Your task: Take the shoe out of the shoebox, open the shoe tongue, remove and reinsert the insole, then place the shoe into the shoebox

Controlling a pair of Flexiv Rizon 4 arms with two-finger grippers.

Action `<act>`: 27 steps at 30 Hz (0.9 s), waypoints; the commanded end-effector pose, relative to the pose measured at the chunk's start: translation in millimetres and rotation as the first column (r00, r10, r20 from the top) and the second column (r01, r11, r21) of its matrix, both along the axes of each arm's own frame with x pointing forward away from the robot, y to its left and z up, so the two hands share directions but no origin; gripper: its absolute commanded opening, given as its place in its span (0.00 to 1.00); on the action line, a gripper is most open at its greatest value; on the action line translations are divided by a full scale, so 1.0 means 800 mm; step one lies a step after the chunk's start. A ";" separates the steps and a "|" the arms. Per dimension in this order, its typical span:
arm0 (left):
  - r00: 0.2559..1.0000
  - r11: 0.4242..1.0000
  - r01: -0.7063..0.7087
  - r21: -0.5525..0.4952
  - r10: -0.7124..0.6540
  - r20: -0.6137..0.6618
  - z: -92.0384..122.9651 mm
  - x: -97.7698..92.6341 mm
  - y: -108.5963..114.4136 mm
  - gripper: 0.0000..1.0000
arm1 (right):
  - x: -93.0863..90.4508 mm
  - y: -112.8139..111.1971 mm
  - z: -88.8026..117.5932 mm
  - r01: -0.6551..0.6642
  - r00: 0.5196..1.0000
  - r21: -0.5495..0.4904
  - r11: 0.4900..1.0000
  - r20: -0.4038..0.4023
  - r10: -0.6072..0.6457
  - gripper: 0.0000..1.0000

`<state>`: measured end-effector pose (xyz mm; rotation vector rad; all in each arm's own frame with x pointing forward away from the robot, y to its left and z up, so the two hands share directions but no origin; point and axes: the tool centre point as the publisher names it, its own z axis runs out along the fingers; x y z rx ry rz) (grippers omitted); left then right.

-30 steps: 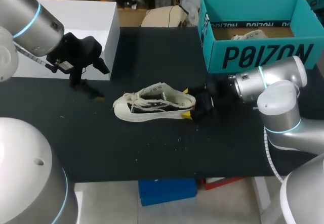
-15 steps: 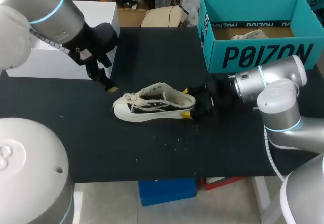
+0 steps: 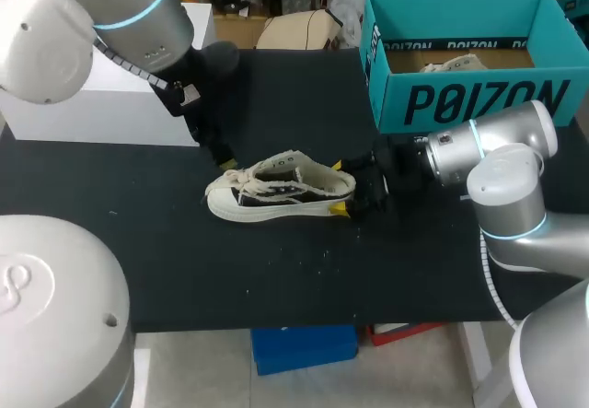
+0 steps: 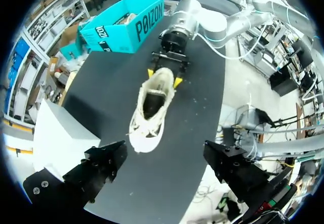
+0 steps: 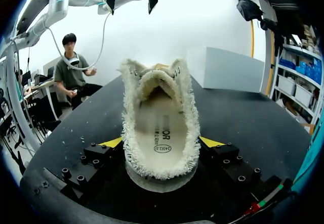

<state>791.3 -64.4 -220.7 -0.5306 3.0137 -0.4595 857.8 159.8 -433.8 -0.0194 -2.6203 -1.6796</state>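
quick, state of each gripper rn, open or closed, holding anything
left gripper: open, holding nothing
right gripper: closed on the heel of the shoe

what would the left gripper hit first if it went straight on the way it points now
Probably the toe end of the shoe, straight ahead of the open left gripper. Depth is unclear, so it might touch the table just short of it.

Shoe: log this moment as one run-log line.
stage: shoe out of shoebox, on table | right gripper: shut on heel | left gripper: open, near toe, no contact | insole: inside shoe
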 end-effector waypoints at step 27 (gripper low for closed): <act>0.312 0.320 -0.741 0.591 0.943 -0.119 -0.032 0.018 0.003 1.00 | 0.000 0.002 -0.003 0.001 1.000 -0.001 1.000 -0.001 -0.001 0.00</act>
